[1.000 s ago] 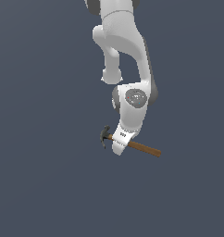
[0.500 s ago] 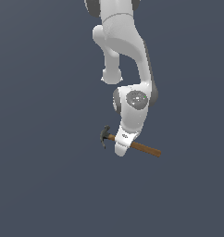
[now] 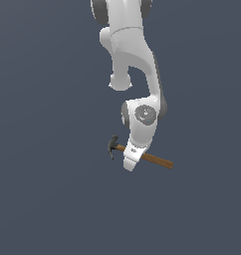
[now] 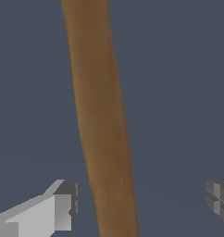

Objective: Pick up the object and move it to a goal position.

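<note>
The white robot arm (image 3: pixel 130 60) is bent right down over the hammer (image 3: pixel 142 155). The hammer lies flat on the dark grey bench (image 3: pixel 43 199). Its dark metal head (image 3: pixel 112 146) points to the exterior view's left, and its brown wooden handle (image 4: pixel 102 120) runs off to the exterior view's right.

The end effector (image 4: pixel 140 201) is wide open. In the wrist view one finger (image 4: pixel 63 203) sits on one side of the handle and the other finger (image 4: pixel 219 196) sits well out on the other side. The handle runs between them. Neither finger touches the wood, so it holds nothing yet. The handle is closer to the first finger than to the second.

I think this is the grabbing step: the arm is low and lined up, and the pick-up is not done. Next the fingers need to close on the handle and squeeze it tight. Then the arm must lift the hammer and carry it to the goal. I cannot see any goal mark in these views.

The heavy head may make the hammer tip when it goes up.
</note>
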